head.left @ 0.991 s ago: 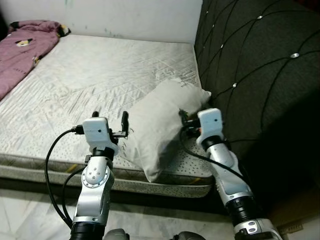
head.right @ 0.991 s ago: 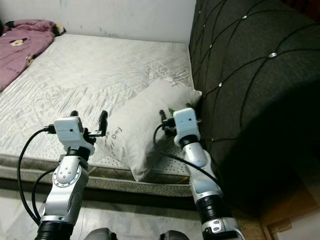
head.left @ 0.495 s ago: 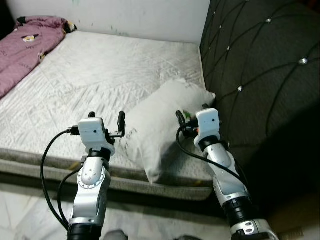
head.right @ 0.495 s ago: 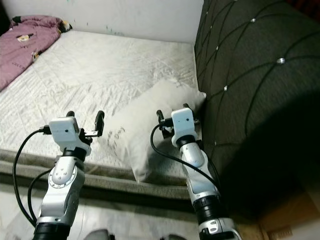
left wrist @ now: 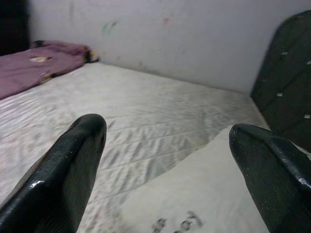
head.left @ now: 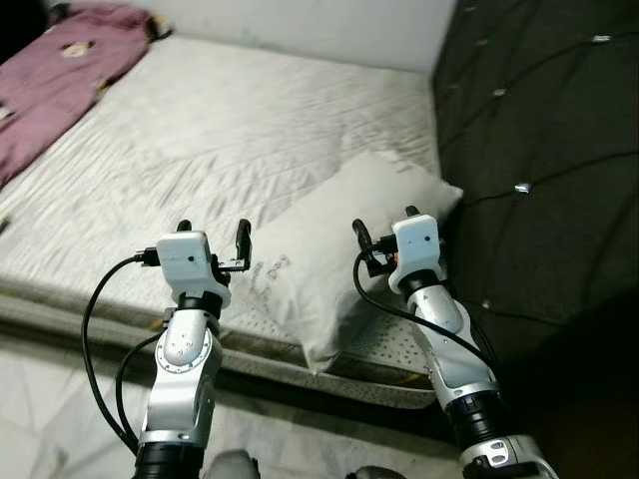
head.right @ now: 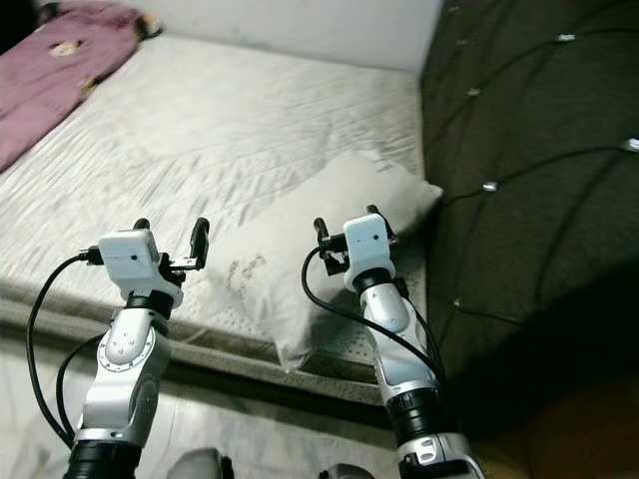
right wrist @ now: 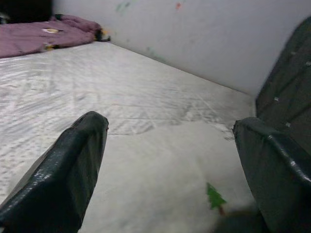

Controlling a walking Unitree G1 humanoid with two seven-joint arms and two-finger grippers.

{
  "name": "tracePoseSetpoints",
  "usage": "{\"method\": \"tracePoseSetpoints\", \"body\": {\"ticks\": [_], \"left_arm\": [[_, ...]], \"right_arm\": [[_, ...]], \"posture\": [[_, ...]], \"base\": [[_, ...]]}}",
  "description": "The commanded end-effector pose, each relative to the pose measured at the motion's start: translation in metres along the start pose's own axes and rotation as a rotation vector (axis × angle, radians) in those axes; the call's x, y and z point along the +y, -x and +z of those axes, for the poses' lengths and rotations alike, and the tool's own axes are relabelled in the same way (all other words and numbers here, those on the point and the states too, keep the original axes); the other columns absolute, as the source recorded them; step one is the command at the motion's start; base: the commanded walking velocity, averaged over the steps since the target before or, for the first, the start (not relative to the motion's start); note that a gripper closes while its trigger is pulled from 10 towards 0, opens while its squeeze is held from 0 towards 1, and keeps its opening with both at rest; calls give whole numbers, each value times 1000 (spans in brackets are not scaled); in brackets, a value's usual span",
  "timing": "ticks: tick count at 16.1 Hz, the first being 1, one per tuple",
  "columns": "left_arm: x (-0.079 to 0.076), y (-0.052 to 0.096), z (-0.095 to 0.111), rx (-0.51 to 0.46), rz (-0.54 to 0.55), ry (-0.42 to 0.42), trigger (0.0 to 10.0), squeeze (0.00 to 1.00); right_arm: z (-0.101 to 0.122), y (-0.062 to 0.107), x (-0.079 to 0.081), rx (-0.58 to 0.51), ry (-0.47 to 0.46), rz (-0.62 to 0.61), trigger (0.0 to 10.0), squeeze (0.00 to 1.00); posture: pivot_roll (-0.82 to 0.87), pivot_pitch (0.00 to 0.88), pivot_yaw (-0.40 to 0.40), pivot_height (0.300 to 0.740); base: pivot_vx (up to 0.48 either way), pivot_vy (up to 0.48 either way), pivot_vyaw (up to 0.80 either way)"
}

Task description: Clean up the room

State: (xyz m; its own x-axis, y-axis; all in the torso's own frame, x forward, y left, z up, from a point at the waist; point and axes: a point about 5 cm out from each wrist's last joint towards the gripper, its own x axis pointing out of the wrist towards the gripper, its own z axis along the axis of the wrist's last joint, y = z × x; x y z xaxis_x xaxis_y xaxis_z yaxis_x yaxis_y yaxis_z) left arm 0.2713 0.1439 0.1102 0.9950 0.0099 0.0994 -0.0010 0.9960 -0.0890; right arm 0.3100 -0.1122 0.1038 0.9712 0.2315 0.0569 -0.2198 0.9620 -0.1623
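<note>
You had both arms raised in front of the bed, low in the head-camera frame. Your left gripper (head.left: 213, 233) sat left of centre with its two black fingers spread apart, holding nothing; its right-hand finger stood at the near left edge of the white pillow (head.left: 334, 249), though you could not tell from the head views whether it touched. Your right gripper (head.left: 385, 225) sat right of centre, fingers likewise spread and empty, hovering over the pillow's right half.

The pillow lay in the middle of the frame on the near right part of the mattress (head.left: 200, 140), tilted, its far corner pushed up against the dark tufted headboard (head.left: 539, 150) at the right and its near corner reaching the mattress edge. Dark lettering showed on its near left face, and in the right wrist view a small green tree print (right wrist: 214, 197) showed on the fabric between the fingers (right wrist: 68, 170).

A purple garment (head.left: 55, 65) lay at the upper left of the frame, on the far left of the mattress and well apart from the pillow. The pale wall (left wrist: 170, 34) ran behind the bed across the top. A light floor (head.left: 60, 409) showed at the lower left, below the mattress edge.
</note>
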Motion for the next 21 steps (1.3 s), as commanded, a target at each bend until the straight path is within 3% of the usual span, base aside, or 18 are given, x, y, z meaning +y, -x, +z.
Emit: {"method": "tracePoseSetpoints", "body": {"ticks": [1,9,15,21], "left_arm": [[0,0,-2,13,1,8,10000,0],[-2,0,-1,11,-12,29,10000,0],[-3,2,2,-14,-41,66,10000,0],[-4,3,2,-11,-46,73,10000,0]], "right_arm": [[1,-1,-1,3,-3,0,10000,0],[0,-1,-2,6,-6,6,10000,0],[-1,-1,0,9,-5,19,10000,0],[-1,-1,0,13,-9,17,10000,0]], "posture": [[-11,0,-43,740],[-10,0,-45,740],[-9,0,-47,740],[-11,0,-48,740]], "base": [[0,0,0],[0,465,-129],[0,0,0],[263,0,-161]]}}
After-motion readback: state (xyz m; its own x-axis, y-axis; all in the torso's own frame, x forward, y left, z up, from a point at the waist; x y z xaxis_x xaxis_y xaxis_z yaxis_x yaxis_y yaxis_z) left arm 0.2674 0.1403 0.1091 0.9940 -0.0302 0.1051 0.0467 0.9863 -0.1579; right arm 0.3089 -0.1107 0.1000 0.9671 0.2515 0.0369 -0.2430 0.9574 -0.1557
